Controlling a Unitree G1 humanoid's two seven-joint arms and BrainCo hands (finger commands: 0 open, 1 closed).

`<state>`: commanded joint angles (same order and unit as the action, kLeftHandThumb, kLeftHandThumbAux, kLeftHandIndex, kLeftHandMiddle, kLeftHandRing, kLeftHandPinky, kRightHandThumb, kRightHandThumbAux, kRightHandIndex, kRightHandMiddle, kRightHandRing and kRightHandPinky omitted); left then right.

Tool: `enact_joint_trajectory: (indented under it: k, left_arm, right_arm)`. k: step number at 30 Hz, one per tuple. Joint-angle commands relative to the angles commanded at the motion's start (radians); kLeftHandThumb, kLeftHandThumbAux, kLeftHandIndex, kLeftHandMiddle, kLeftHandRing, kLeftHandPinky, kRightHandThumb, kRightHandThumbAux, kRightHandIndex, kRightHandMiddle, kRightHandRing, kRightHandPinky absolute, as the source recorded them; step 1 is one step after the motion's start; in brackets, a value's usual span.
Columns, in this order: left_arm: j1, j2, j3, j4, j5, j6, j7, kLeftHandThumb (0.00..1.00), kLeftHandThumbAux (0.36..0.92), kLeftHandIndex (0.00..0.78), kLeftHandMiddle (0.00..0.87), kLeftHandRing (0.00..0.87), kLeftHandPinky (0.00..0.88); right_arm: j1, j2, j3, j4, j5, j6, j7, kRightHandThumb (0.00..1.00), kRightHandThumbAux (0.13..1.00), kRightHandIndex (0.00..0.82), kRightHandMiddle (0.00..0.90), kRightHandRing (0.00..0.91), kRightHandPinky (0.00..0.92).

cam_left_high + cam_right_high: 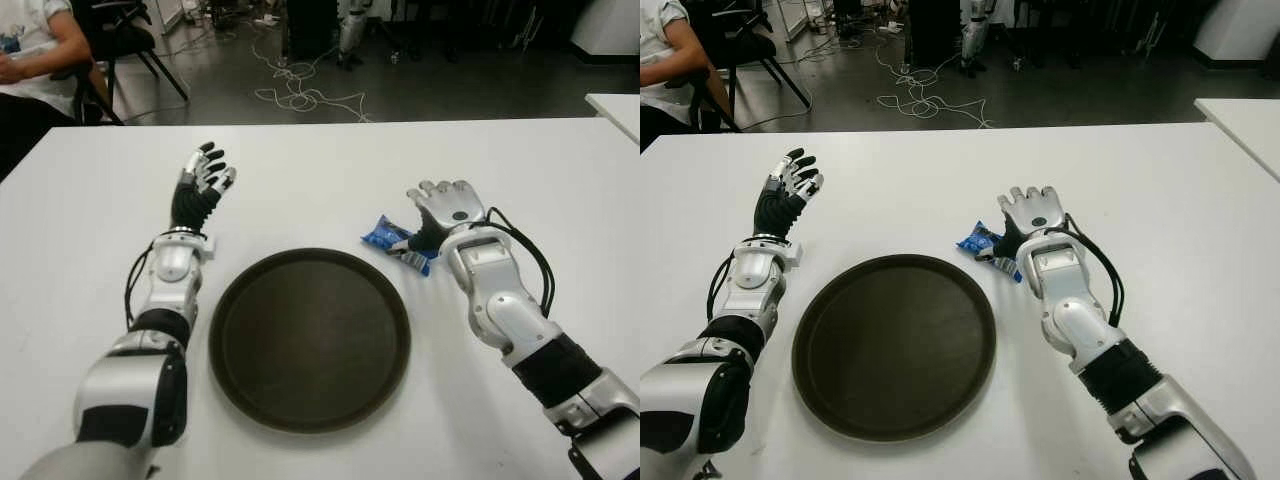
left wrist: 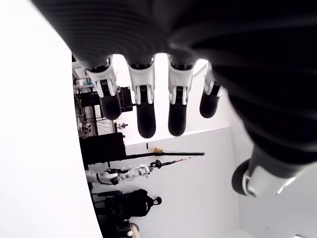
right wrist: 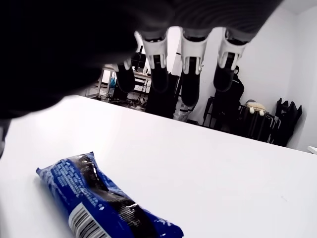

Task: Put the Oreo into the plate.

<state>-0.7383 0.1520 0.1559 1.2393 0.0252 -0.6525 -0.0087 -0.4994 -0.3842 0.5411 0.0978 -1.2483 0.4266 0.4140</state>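
One Oreo pack (image 1: 399,243) lies on the tabletop (image 1: 330,170), centre-right of frame, beside the plate (image 1: 309,338) | right hand (image 1: 447,209) over it, fingers extended, holding nothing | left hand (image 1: 200,180) upper left, open, idle | advice: lower squarely, close across the pack's narrow width.

Counter (image 1: 300,170): plate (image 1: 309,338) centre; Oreo (image 1: 398,243) at 2 o'clock, seemingly touching right hand (image 1: 447,212); left hand (image 1: 200,185) at 10 o'clock.
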Motion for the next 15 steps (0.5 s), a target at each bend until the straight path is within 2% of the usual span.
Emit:
enact_joint_trajectory:
  k: [7, 15]
  left_arm:
    - [-0.002, -0.001, 0.000, 0.001, -0.001, 0.004, 0.004, 0.090, 0.590, 0.107, 0.176, 0.139, 0.108]
    - [-0.002, 0.001, -0.004, 0.001, 0.004, 0.004, 0.006, 0.096, 0.576, 0.114, 0.182, 0.141, 0.100]
  right_arm:
    - [0.005, 0.008, 0.004, -0.004, -0.003, -0.008, 0.013, 0.000, 0.375, 0.105, 0.137, 0.170, 0.168]
    - [0.013, 0.064, 0.035, 0.041, 0.000, -0.009, -0.018, 0.000, 0.405, 0.108, 0.135, 0.144, 0.146]
